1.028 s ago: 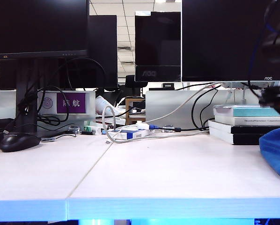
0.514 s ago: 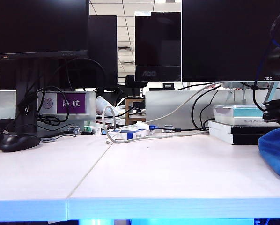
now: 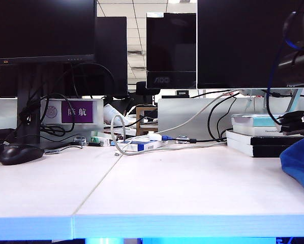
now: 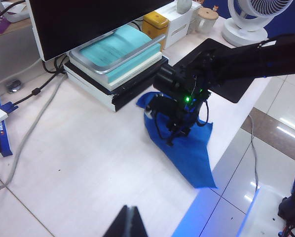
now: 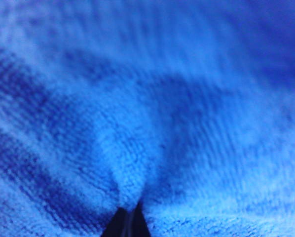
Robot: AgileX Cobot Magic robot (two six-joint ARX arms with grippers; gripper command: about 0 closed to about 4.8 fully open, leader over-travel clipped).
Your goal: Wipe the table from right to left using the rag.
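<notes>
The rag (image 4: 184,148) lies at the right end of the table (image 3: 182,188), just in front of a stack of books (image 4: 115,61) that sits under a dark monitor (image 4: 83,19); one corner of the blue cloth reaches toward the table's front edge. In the exterior view only its left part shows at the right border (image 3: 300,162), lying on the white top. The right gripper (image 4: 173,132) stands over the middle of the rag, pointing down into it, a green light glowing on its wrist. Its own camera sees almost nothing but fuzzy blue fabric (image 5: 147,113), with the two dark fingertips (image 5: 128,224) pressed together and a fold of cloth pinched up between them, so the fingers are fully closed on the rag. The left gripper (image 4: 128,222) hangs above the bare table well to the left of the cloth; its two black fingertips meet in a point with no gap visible between them and nothing in them (only the tips are in view). A grey cable (image 4: 24,143) curls over the table beside the books, and a black mouse (image 3: 21,153) rests at the far left. A thin dark seam (image 3: 98,185) runs between the two panels of the top.
</notes>
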